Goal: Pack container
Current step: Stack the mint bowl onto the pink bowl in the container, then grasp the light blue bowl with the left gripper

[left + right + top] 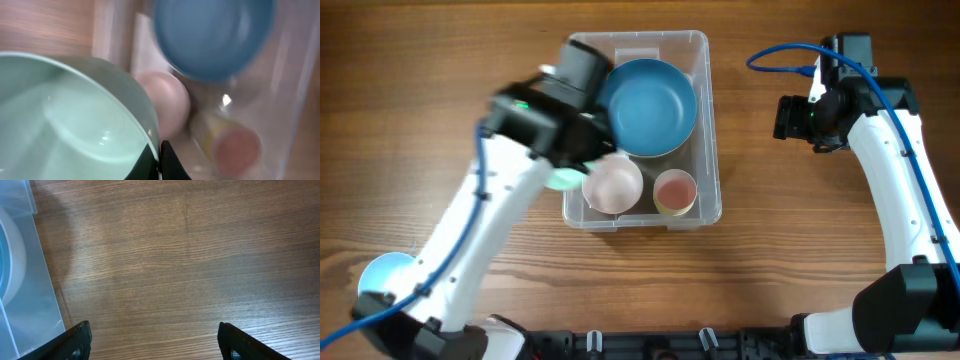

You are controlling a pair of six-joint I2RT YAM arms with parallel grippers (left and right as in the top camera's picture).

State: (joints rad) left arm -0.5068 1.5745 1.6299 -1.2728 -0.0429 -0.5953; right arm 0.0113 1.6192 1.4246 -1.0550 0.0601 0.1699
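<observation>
The container [705,60] is a large clear bin in the middle of the table. In it lie a big blue bowl [650,105], a pink bowl [612,186] and a pink and yellow cup [674,191]. My left gripper [159,161] is shut on the rim of a mint green bowl [65,120], held at the container's left wall; a sliver of that bowl shows in the overhead view [561,180]. My right gripper [152,340] is open and empty over bare wood, right of the container [30,305].
A light blue bowl [385,275] sits at the front left of the table, beside my left arm. The wooden table [800,240] stretches to the right of the container.
</observation>
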